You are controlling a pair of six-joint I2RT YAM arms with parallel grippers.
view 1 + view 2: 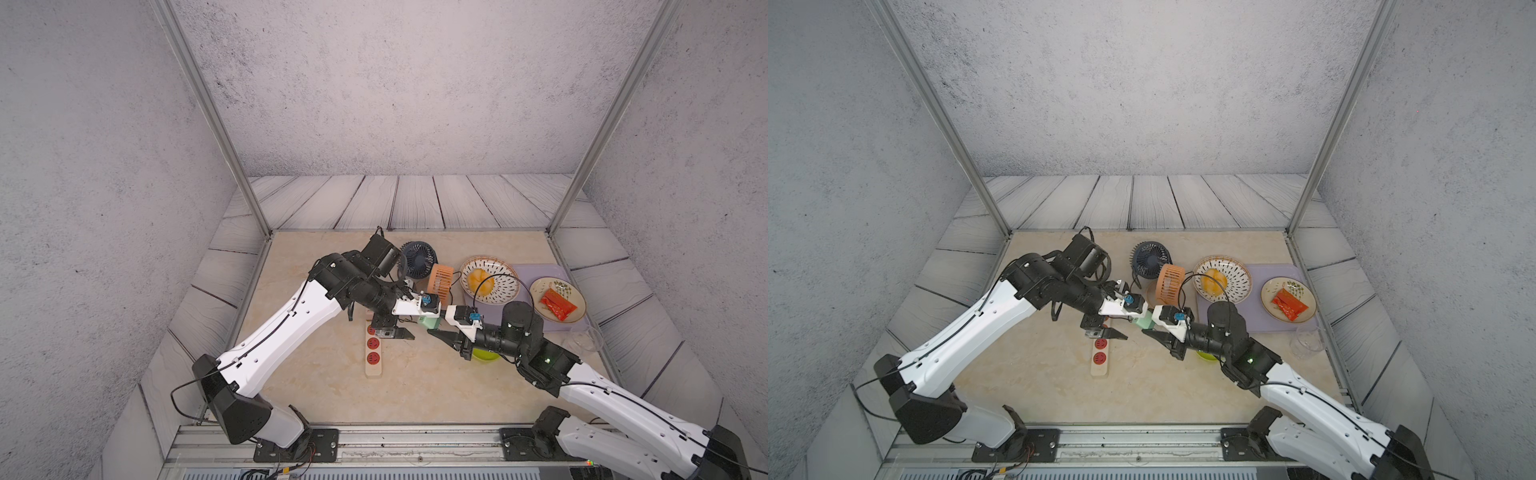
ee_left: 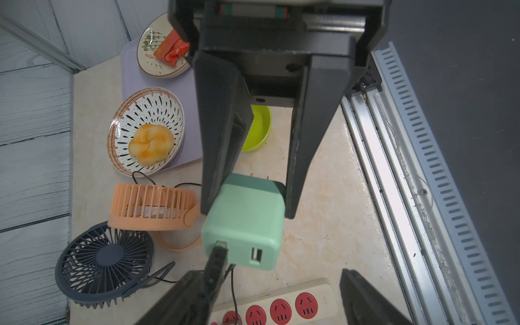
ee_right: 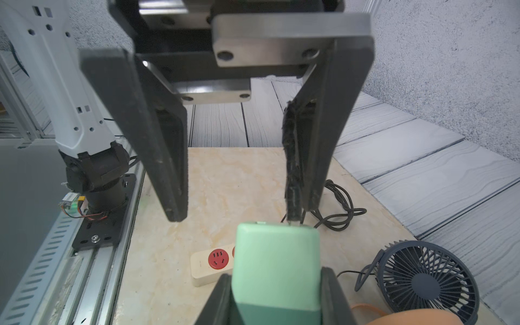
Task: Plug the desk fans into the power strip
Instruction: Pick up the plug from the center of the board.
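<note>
Two pincers faced each other above the counter (image 1: 415,395). The right pincer (image 2: 253,204) was clamped on a mint-green adapter (image 2: 244,225), while the left pincer (image 3: 236,215) stood wide apart, one finger (image 3: 318,140) alongside the black USB plug (image 2: 218,253) sitting in one of the adapter's ports. Just below them the power strip (image 1: 373,353) lay flat on the counter, red sockets facing up, its far end hidden under the left arm.

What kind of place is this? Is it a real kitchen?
Probably not a kitchen: it looks like a robot test booth. The left arm and right arm are bolted to a metal rail, and bare posts frame plain walls.
</note>
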